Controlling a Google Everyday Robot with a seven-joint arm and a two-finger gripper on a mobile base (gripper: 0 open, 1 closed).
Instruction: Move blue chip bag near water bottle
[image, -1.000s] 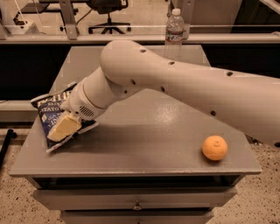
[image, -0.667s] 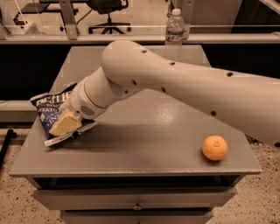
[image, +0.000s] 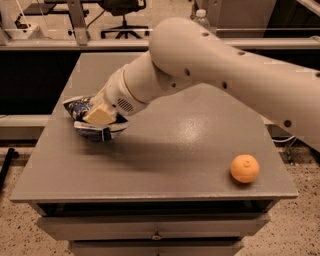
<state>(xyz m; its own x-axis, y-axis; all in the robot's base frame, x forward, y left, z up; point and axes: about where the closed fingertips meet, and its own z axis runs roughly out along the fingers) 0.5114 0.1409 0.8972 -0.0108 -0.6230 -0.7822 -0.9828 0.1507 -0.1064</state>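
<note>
The blue chip bag (image: 89, 120), dark navy foil with white edges, is held at the left side of the grey table (image: 165, 160), lifted a little off the top and crumpled. My gripper (image: 100, 117) is shut on the blue chip bag; a tan finger pad (image: 99, 115) presses on its top. The water bottle (image: 201, 16) shows only its white cap and clear shoulder at the far back, behind my white arm (image: 215, 65), which hides most of it.
An orange (image: 244, 168) sits near the table's front right corner. Drawers (image: 155, 232) run below the front edge. Behind the table are a rail (image: 75, 44) and an office chair (image: 122, 15).
My gripper has carried the blue chip bag up and to the right, away from the table's left edge. The orange has not moved.
</note>
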